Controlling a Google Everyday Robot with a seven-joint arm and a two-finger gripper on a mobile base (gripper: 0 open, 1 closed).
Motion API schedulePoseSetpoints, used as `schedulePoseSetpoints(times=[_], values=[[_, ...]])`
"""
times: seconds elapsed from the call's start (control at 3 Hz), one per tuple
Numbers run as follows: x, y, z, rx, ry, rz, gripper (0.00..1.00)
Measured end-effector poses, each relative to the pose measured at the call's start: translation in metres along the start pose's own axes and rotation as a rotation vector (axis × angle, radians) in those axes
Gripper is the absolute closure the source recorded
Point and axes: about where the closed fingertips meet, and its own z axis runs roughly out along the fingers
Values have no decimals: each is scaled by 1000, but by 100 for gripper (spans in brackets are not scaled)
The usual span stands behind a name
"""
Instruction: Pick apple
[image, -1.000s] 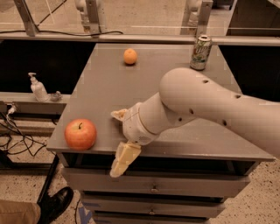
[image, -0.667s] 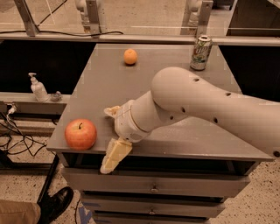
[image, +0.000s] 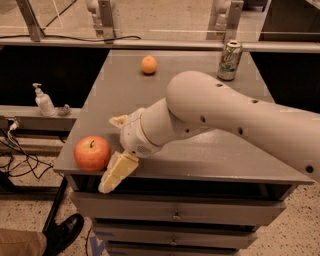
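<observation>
table: grey flat top (image: 125, 95), drawers beneath the front edge
apple (image: 92, 152): front-left corner, stem up, close to the edge
orange (image: 149, 64): far side, left of centre
soda can (image: 229, 60): upright, far-right area
gripper (image: 110, 154): over front-left edge, just beside apple's right, fingers spread

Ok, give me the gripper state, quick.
Gripper: open, holding nothing, its cream fingers spread just right of the round red-orange apple at the grey table's front left corner.
</observation>
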Motion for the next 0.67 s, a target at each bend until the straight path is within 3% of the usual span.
schedulePoseSetpoints(times=[0.67], values=[[-16, 2, 29, -28, -63, 46, 0]])
